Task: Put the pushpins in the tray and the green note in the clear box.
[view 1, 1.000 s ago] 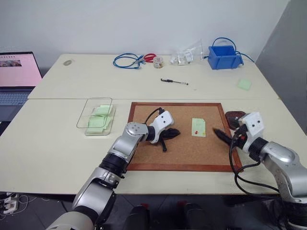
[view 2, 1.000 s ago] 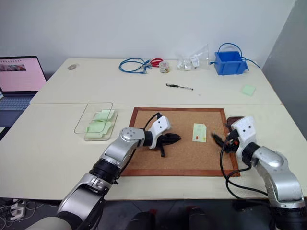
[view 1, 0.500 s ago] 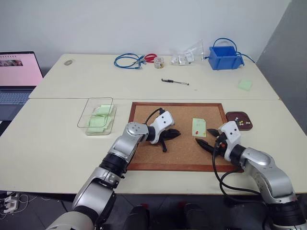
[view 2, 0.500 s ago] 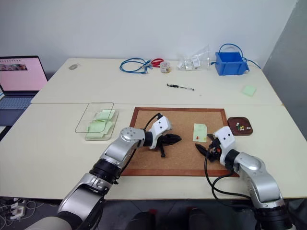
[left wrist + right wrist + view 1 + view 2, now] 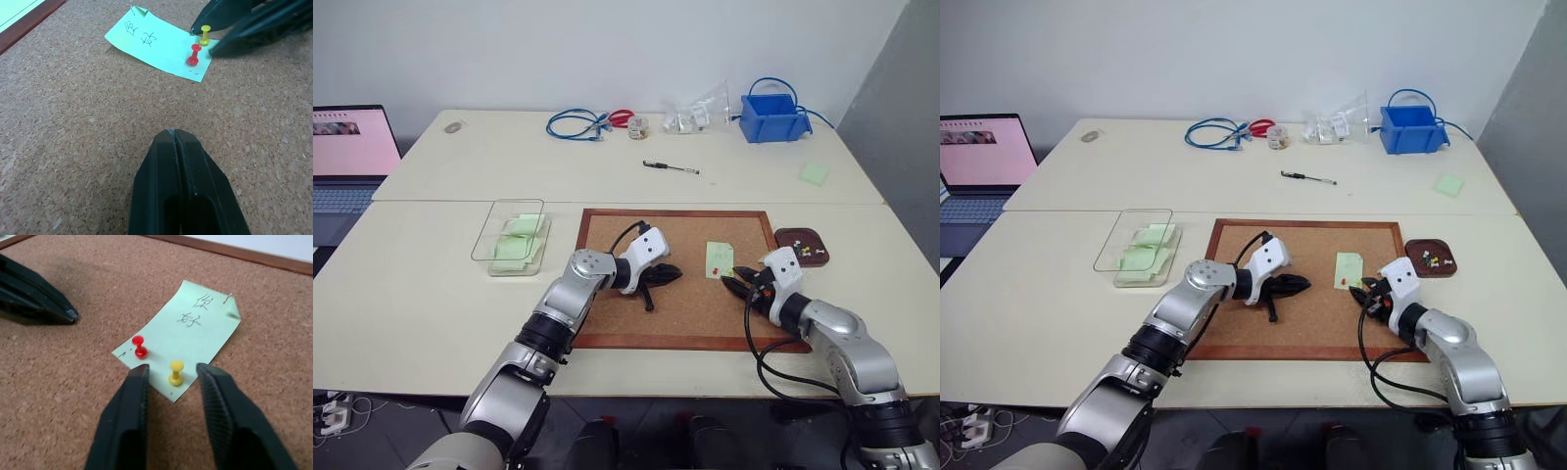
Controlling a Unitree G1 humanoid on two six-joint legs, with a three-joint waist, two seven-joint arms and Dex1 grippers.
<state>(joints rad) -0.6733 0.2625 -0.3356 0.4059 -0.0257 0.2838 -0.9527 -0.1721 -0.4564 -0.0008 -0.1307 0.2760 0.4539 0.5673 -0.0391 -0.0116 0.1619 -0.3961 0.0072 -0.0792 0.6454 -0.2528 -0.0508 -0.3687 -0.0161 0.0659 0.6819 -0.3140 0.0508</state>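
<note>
Our right gripper (image 5: 172,374) sits low on the cork board (image 5: 685,313) with its two black fingers (image 5: 128,401) parted a little, one on each side of the yellow pin (image 5: 175,371); we cannot tell whether they touch it, and they have not closed on it. Our left gripper (image 5: 172,134) rests near the middle of the board with its fingers pressed together, holding nothing.

We work at two cream tables (image 5: 431,294) pushed edge to edge before a white wall. The board, framed in red-brown wood, lies on the near table.

The green note (image 5: 719,258) lies flat on the board's right half, with handwriting at its far end and one far corner curled up. A red pin (image 5: 139,346) and the yellow pin stand in its near end, close to each other. The tray (image 5: 802,247) sits on the table just beyond the board's right edge, with a few small pins in it. The clear box (image 5: 509,236) stands left of the board and holds green slips.

On the far table we see a black pen (image 5: 670,166), a coiled blue cable (image 5: 574,123), red-handled scissors (image 5: 621,117), a tape roll (image 5: 636,126), some clear plastic bags (image 5: 697,110), a blue bin (image 5: 771,116) and a green pad (image 5: 813,173). An open laptop (image 5: 347,157) stands off to the left. Nothing lies between our right gripper and the two pins.
</note>
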